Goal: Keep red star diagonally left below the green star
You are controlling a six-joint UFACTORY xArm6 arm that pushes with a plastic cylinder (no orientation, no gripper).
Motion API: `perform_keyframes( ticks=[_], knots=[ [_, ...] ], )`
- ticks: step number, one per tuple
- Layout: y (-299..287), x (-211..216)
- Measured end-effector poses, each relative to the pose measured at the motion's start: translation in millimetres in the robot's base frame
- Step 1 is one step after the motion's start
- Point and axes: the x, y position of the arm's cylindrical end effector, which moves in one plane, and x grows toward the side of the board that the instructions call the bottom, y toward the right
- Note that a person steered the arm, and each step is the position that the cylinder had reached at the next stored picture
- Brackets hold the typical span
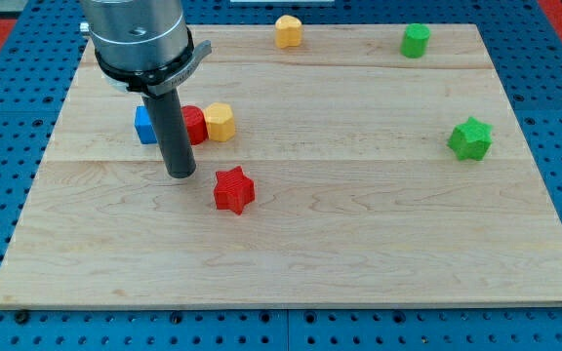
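The red star (pixel 232 189) lies left of the board's middle. The green star (pixel 470 138) lies near the view's right edge of the board, higher in the view than the red star and far to its right. My tip (pixel 181 174) rests on the board just left of and slightly above the red star, a small gap apart from it. The dark rod rises from the tip and covers part of the blocks behind it.
A blue block (pixel 145 126), a red block (pixel 195 125) and a yellow block (pixel 220 122) sit in a row behind the rod. Another yellow block (pixel 288 31) and a green block (pixel 416 40) lie near the board's top edge. The wooden board (pixel 359 244) rests on a blue perforated table.
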Motion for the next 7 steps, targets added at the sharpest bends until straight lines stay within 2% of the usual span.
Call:
perform_keyframes(
  ticks=[1,3,6,7],
  knots=[
    [0.0,1.4],
    [36.0,44.9],
    [43.5,42.2],
    [37.9,16.2]
  ],
)
